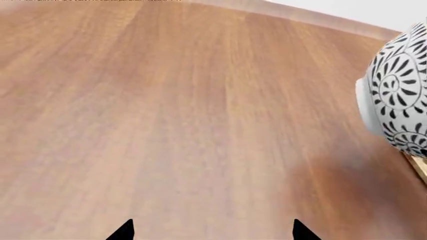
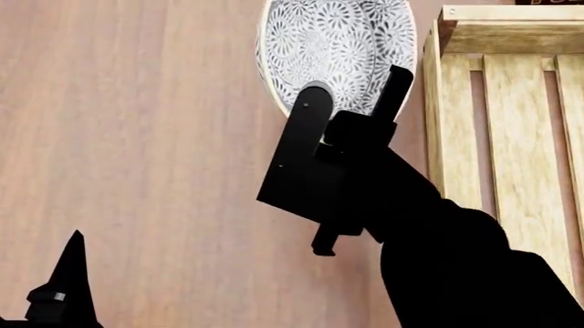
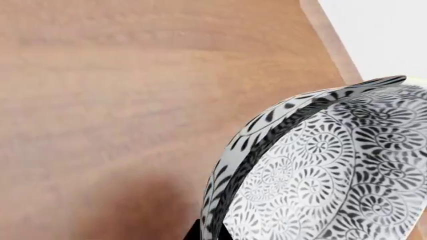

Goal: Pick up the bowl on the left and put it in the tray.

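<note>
The bowl (image 2: 333, 41), white with a fine grey floral pattern, sits tilted at the top middle of the head view, just left of the tray (image 2: 511, 137), a light-wood slatted crate. My right gripper (image 2: 351, 96) is shut on the bowl's near rim. In the right wrist view that rim runs between the fingertips of the right gripper (image 3: 217, 234), and the bowl (image 3: 320, 175) fills the frame beside it. My left gripper (image 1: 213, 235) is open over bare table, with the bowl (image 1: 400, 95) far off to one side. The left gripper (image 2: 59, 290) shows low at the left in the head view.
The wooden table (image 2: 137, 137) stretches left of the bowl. Its far edge (image 1: 300, 12) meets a white surround. A corner of the tray (image 1: 419, 167) shows under the bowl. A dark sliver of another object (image 2: 548, 2) lies beyond the tray.
</note>
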Controlling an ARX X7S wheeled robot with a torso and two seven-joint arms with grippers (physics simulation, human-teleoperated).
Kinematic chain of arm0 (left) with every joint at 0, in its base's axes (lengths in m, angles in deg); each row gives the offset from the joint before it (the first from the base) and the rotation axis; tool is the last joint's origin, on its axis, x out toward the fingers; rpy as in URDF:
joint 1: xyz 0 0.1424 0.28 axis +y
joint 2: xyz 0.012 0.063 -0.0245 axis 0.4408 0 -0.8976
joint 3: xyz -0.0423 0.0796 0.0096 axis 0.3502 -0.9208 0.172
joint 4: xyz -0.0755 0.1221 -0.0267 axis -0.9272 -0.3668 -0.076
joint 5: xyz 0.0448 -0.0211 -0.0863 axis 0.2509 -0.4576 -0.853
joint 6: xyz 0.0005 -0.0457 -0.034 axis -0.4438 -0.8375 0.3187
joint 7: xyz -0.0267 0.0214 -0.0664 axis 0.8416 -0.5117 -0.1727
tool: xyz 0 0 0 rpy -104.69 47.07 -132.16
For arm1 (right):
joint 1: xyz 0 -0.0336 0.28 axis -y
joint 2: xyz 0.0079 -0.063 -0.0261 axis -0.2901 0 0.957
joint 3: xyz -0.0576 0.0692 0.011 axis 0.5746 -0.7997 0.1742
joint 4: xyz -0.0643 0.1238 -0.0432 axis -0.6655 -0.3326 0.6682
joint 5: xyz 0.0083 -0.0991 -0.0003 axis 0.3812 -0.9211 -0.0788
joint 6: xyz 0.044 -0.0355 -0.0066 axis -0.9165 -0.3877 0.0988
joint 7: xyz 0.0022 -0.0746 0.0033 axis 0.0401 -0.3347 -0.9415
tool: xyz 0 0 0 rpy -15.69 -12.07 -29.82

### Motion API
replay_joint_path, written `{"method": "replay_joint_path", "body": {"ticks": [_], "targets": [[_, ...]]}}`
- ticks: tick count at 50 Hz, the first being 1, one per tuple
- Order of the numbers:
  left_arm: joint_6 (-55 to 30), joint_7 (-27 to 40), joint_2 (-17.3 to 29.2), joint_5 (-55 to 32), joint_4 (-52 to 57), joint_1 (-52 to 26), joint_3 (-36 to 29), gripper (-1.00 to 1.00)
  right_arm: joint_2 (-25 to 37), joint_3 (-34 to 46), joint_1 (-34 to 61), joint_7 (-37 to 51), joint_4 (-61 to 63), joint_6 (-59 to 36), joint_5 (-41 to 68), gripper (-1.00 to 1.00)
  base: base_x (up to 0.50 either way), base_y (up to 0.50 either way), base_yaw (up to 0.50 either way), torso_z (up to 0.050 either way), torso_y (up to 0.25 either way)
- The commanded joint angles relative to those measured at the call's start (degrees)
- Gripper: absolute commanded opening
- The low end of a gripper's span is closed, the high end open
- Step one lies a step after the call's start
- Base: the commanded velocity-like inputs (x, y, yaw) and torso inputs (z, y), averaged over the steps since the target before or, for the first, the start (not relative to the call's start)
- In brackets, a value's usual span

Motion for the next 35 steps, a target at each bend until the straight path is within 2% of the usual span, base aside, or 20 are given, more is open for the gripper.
{"method": "replay_joint_path", "body": {"ticks": [1, 16, 18, 21, 25, 31, 35], "targets": [[0.4, 0.1, 0.3, -0.3, 0.6, 0.6, 0.0, 1.0, 4.3, -4.1, 6.0, -4.6, 14.4, -10.2, 0.6, -1.0, 0.0, 0.0, 0.0, 0.0, 0.0], [0.1, 0.5, 0.8, -0.4, 1.2, 0.8, -0.5, 1.0, 10.4, -10.3, 14.3, -8.8, 25.4, -20.3, 1.1, -1.0, 0.0, 0.0, 0.0, 0.0, 0.0], [0.2, 0.5, 0.8, -0.5, 1.3, 1.0, -0.5, 1.0, 13.5, -13.0, 15.8, -10.0, 27.9, -23.1, 1.7, -1.0, 0.0, 0.0, 0.0, 0.0, 0.0], [0.3, 0.5, 0.8, -0.7, 1.1, 1.1, -0.3, 1.0, 16.5, -16.9, 15.0, -10.9, 31.6, -25.6, 3.8, -1.0, 0.0, 0.0, 0.0, 0.0, 0.0], [0.1, 0.8, 0.9, -0.8, 1.1, 1.0, -0.3, 1.0, 20.0, -17.9, 13.5, -11.0, 33.8, -26.6, 3.9, -1.0, 0.0, 0.0, 0.0, 0.0, 0.0], [0.6, 0.6, 1.2, -0.5, 0.7, 1.0, -0.3, 1.0, 31.6, -17.0, 5.8, -8.8, 35.3, -21.8, 2.2, -1.0, 0.0, 0.0, 0.0, 0.0, 0.0], [2.0, -0.4, 1.2, -0.1, -0.1, 1.6, -0.4, 1.0, 36.5, -17.3, 1.0, -6.3, 35.4, -19.8, 3.0, -1.0, 0.0, 0.0, 0.0, 0.0, 0.0]]}}
